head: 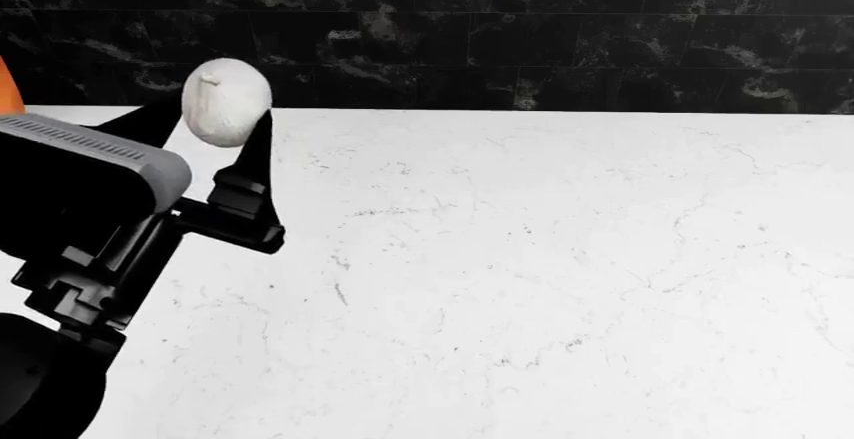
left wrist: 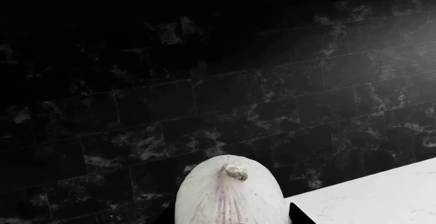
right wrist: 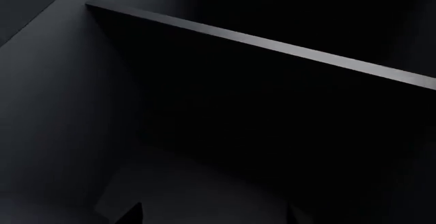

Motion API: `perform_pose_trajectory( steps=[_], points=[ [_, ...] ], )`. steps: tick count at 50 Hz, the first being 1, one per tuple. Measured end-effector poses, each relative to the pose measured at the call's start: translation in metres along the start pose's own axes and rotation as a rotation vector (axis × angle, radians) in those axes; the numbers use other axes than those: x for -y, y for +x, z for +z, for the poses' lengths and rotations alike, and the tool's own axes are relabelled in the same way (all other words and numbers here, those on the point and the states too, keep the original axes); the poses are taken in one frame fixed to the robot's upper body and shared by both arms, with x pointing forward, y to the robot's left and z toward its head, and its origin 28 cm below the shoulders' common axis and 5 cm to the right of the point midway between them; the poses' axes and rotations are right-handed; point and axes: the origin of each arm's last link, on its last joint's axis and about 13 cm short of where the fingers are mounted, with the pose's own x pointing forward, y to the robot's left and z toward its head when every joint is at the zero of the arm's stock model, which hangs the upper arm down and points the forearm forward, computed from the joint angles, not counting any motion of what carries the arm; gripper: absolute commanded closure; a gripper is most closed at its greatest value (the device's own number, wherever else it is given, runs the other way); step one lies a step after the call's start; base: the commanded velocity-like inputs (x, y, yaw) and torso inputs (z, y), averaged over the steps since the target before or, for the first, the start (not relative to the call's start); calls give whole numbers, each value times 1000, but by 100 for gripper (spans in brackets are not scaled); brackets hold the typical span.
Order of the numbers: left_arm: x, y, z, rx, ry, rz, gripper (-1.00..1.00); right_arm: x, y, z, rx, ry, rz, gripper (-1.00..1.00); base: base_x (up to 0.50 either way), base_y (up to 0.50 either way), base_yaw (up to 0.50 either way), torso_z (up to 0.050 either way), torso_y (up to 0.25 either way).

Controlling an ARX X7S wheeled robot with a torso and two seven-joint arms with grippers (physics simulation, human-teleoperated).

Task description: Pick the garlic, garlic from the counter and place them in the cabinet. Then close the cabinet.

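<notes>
My left arm fills the near-left corner of the head view: black linkage, a grey housing with a ribbed top edge. At its end the left gripper (head: pixel 224 109) is raised above the counter (head: pixel 534 259), its two black fingers (head: pixel 254 174) clamped on a garlic bulb (head: pixel 226 102). From the head camera the bulb reads plain white with a small stem nub, held against the line where counter meets wall.

Left wrist view, same bulb (left wrist: pixel 230 193) close up: pale, with faint pinkish-purple stripes running to a stubby stem tip, dark finger edges showing on either side of it. I see a corner of the white counter (left wrist: pixel 381 198) past it, and behind that the black marbled wall tiles (left wrist: pixel 204 91).

Counter itself: broad white stone, faint grey veining and specks, reaching back to the tile wall (head: pixel 534 29). A sliver of something orange (head: pixel 7 89) sits at the far-left edge of the head view, too cut off to name.

Right wrist view is nearly black: dark flat panels and one lighter straight edge (right wrist: pixel 272 45), apparently a shelf or panel rim. Right gripper's fingertips barely show as dark shapes; I cannot tell whether they are apart or together. Second garlic not found in any view.
</notes>
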Motion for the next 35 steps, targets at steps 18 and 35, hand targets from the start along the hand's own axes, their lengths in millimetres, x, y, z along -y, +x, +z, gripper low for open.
perform_pose_trajectory(
  steps=[18,35],
  points=[
    [-2,1,8,27,-2,19,100,-5,-60,-15,43,-19,13,-100,0,0,0,0,0],
    [-8,4,14,46,21,76,100,0,-107,-35,-3,15,14,-100,0,0,0,0,0]
  ],
)
